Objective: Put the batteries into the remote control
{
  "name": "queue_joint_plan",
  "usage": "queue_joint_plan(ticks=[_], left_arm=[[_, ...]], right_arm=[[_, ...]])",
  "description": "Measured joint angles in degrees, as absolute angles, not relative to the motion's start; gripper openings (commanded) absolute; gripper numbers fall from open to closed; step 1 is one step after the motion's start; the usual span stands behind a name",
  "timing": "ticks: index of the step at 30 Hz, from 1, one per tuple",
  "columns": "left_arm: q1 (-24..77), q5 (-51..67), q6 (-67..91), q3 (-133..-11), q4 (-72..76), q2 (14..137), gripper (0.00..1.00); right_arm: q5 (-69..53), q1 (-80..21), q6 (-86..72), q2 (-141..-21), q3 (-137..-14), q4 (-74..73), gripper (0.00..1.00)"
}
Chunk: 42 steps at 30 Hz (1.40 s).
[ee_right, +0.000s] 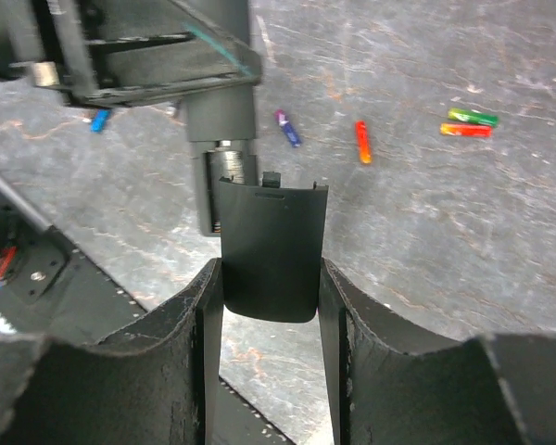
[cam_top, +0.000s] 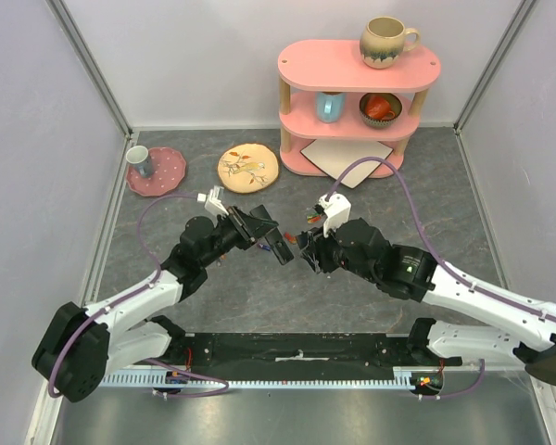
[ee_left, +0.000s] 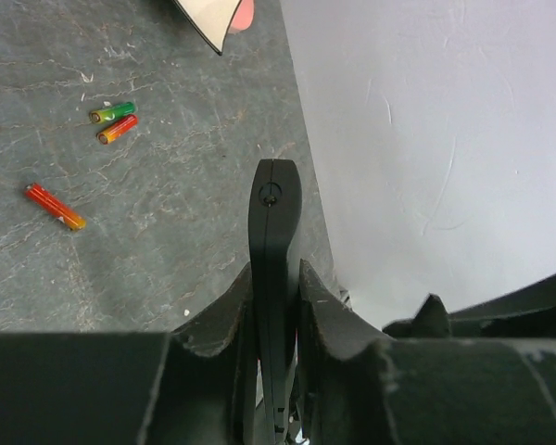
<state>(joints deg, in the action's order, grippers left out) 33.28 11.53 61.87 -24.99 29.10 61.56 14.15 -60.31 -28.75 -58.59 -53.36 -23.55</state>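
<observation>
My left gripper (ee_left: 276, 273) is shut on the black remote control (ee_left: 273, 213), held edge-on above the table; both show in the top view, the gripper (cam_top: 264, 232) and the remote (cam_top: 280, 248). My right gripper (ee_right: 271, 269) is shut on a black battery cover (ee_right: 271, 246), just in front of the remote's open bay (ee_right: 213, 190), where a spring shows. Batteries lie loose on the table: green (ee_right: 473, 117), red-orange (ee_right: 465, 131), orange (ee_right: 362, 142), purple (ee_right: 287, 129) and blue (ee_right: 99, 120). The left wrist view shows green (ee_left: 112, 112), red-orange (ee_left: 118, 129) and red-orange (ee_left: 55, 206) ones.
A pink shelf (cam_top: 357, 69) with mugs and a bowl stands at the back right, a white board (cam_top: 347, 151) under it. A beige plate (cam_top: 247, 168) and a pink plate (cam_top: 167, 176) with a cup (cam_top: 139, 159) lie at the back left. Walls enclose the table.
</observation>
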Motion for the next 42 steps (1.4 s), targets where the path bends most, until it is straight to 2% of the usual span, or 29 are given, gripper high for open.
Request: queue_joint_plan(ticks=[4,11,13,24,29,32,36,39,42], left_arm=[[33.2,11.2,61.6,-24.3,28.7,60.6,0.02],[30.7,11.9,60.3,-18.0,25.2,46.7,0.02],[29.8,13.0,60.3,-15.7,23.9,41.8,0.02],[28.2,18.1,59.9,-6.0,19.6,18.2,0.02],[28.2,18.3,60.6,-4.2,19.0,13.8,0.02],[28.1,18.7,60.8,-4.2,19.0,14.4,0.02],[28.0,20.5,60.7,-4.7,18.9,17.5,0.02],[28.0,22.1,60.7,-5.4,19.0,20.2,0.02],[28.0,23.0,60.7,-5.8,19.0,21.1,0.02]], right_arm=[[17.9,-57.5,-28.6,-60.2,-53.0,-25.8,0.43],[19.7,-36.4,-27.9,-66.3,-45.9,-26.9,0.44],[19.9,-33.4,-27.5,-69.0,-45.3,-27.0,0.44],[16.5,-22.4,-24.8,-87.2,-48.0,-22.7,0.45],[15.1,-21.2,-23.9,-92.7,-51.0,-21.4,0.47],[14.5,-21.1,-23.7,-94.4,-52.0,-20.9,0.52],[13.7,-20.7,-23.8,-95.1,-52.5,-20.2,0.74],[13.6,-20.6,-23.6,-95.1,-52.6,-20.1,0.82],[13.5,-20.4,-23.7,-95.1,-52.6,-20.0,0.85]])
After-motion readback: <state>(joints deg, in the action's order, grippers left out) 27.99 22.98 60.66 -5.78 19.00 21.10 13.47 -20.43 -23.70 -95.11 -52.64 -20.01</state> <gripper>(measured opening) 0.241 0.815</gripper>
